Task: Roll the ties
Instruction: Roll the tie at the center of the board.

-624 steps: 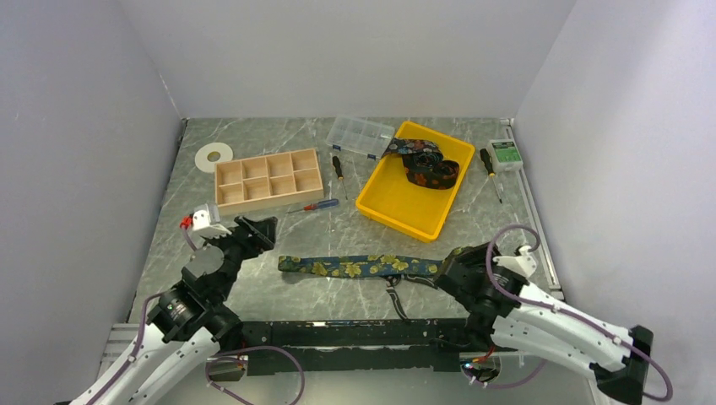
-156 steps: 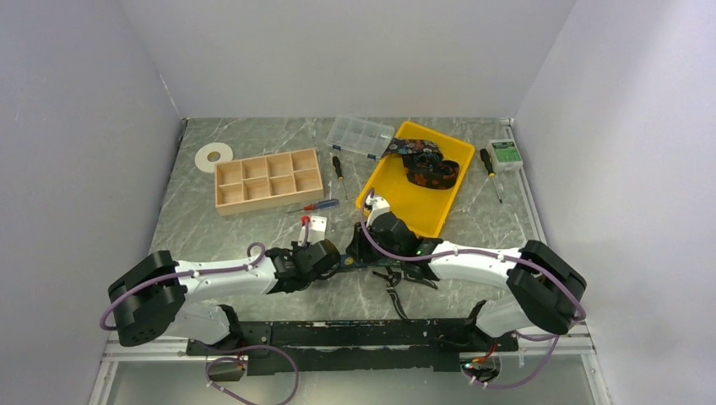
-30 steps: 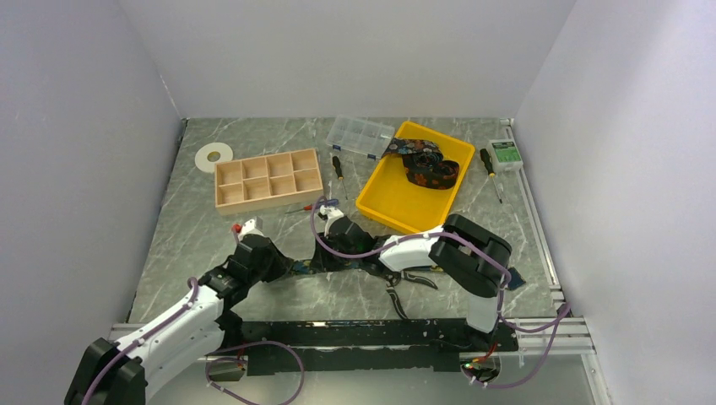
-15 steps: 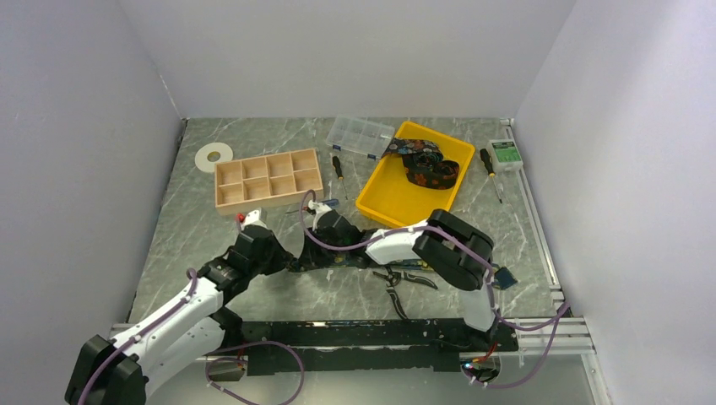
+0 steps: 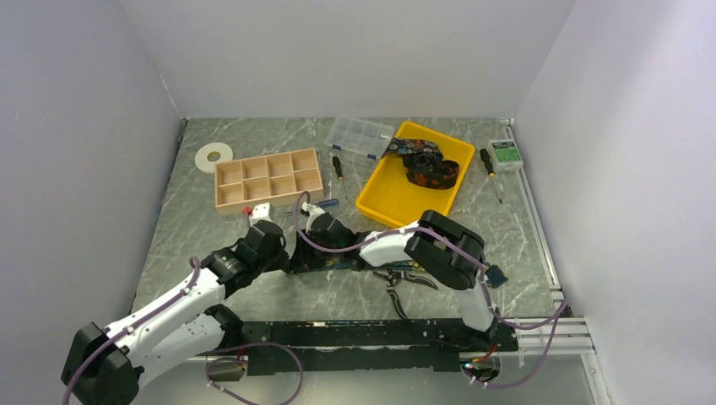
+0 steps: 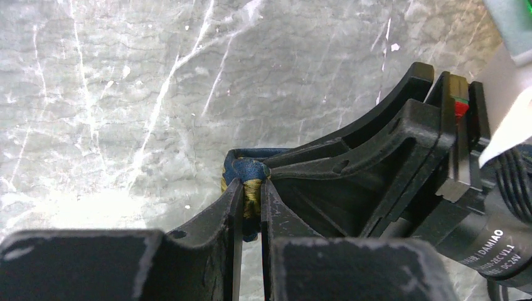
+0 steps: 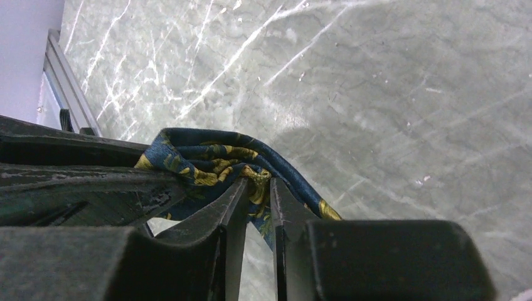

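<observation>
One tie [image 5: 342, 263], dark blue with yellow flowers, lies on the marble table between the two arms, and its left end is bunched up. My left gripper [image 6: 251, 185] is shut on that bunched end of the tie [image 6: 246, 168]. My right gripper [image 7: 257, 183] pinches the same fold of the tie [image 7: 207, 150] from the opposite side. In the top view the left gripper [image 5: 283, 256] and right gripper [image 5: 302, 253] meet tip to tip. Two more ties [image 5: 426, 164] sit coiled in the yellow tray [image 5: 397, 202]. The rest of the flat tie is hidden under the right arm.
Black-handled pliers [image 5: 397, 283] lie just in front of the right arm. A wooden divided box [image 5: 268, 179], a clear compartment case [image 5: 359, 135], screwdrivers [image 5: 338, 169], a tape roll [image 5: 214, 156] and a small green box [image 5: 507, 153] stand further back.
The right gripper has moved far left and the left gripper has come down, both now at the tie's end. The right arm has stretched further left.
</observation>
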Robot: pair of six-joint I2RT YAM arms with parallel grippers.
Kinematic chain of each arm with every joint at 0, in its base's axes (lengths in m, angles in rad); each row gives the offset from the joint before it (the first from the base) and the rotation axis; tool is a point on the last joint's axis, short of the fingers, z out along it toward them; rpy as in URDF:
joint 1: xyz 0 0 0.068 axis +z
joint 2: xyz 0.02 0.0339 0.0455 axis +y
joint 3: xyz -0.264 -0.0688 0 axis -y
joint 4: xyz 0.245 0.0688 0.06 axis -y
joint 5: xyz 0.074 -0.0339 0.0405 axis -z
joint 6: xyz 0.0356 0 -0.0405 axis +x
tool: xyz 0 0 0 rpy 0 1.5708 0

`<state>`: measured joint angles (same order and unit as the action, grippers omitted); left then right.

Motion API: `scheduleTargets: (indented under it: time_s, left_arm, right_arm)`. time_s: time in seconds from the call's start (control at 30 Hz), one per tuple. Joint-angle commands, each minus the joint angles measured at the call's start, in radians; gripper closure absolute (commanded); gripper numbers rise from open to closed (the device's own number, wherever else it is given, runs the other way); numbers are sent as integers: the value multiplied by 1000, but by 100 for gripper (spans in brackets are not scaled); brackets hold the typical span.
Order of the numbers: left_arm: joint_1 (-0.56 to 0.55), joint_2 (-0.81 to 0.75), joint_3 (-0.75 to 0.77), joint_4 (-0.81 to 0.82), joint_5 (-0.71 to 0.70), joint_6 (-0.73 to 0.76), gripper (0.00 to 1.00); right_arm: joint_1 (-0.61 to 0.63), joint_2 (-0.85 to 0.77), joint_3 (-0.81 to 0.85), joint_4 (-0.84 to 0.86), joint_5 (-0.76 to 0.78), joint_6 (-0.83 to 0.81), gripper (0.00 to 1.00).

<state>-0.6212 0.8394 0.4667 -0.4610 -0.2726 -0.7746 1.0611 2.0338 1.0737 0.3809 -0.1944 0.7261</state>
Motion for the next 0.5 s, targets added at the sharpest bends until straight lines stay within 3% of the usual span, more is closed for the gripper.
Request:
scheduleTargets:
  time_s: [0.0,0.27,0.47]
  left_arm:
    - [-76,44,97,-49,-160,17,97]
    - [-112,71,101,-61,-218,1,97]
    - [-115,60,87,-61,-226,-11,97]
  right_arm:
    - [-2,-34,-75,-75,61,-2,75]
    - [-6,-141,-121,-58,72,-12,78]
    - [-3,-144,-104,-40,26,-8,86]
